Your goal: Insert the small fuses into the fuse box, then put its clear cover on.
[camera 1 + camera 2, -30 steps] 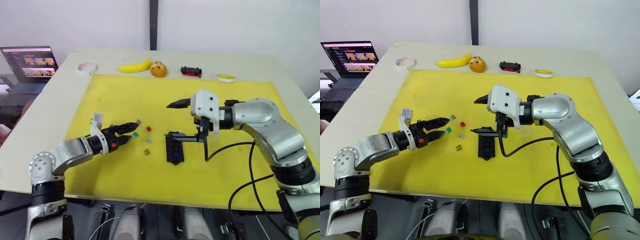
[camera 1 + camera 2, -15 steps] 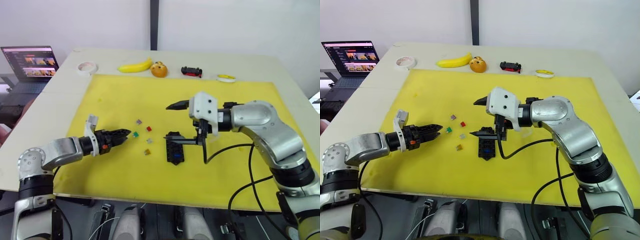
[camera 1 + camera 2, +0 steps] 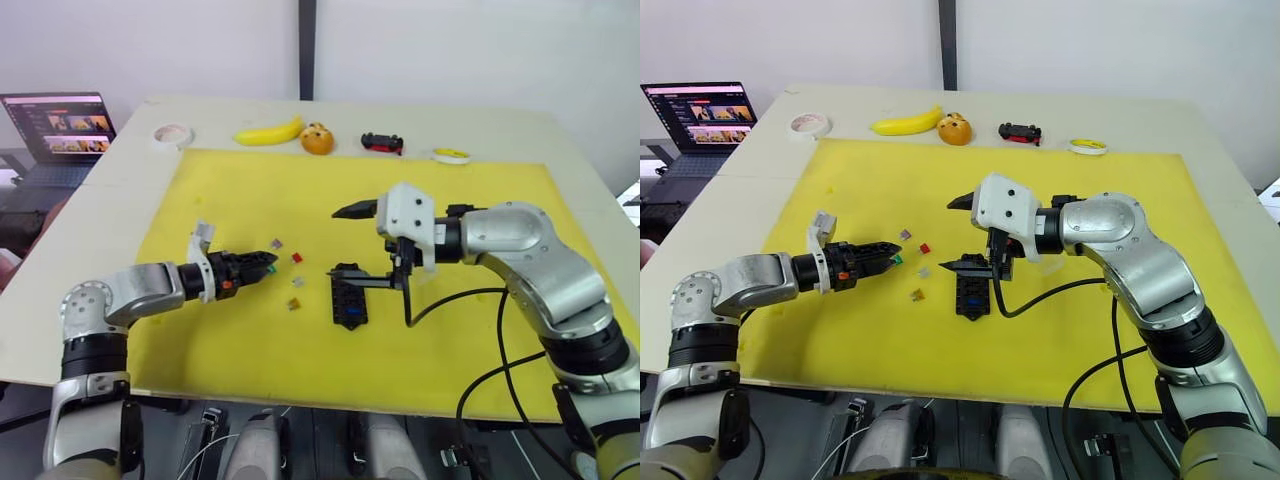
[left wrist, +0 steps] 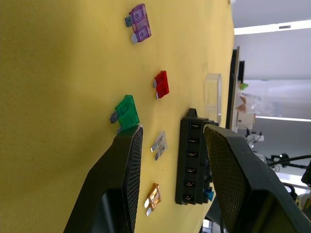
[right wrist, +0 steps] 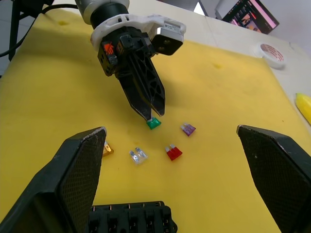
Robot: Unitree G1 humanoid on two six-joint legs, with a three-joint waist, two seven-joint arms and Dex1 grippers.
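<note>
We see the left claw [image 5: 154,112] with fingers narrowly parted, its tip touching the green fuse [image 4: 127,112] on the yellow mat [image 3: 250,190]. The right claw [image 3: 364,247] gapes wide above the fuse box [image 3: 348,295].

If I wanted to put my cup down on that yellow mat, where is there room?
The mat's near edge and its far half before the banana are bare. It is crowded mid-mat: loose fuses lie between the left gripper and the black fuse box.

Bright, even overhead light, soft short shadows on the yellow mat [image 3: 250,200], near fingers slightly blurred.
</note>
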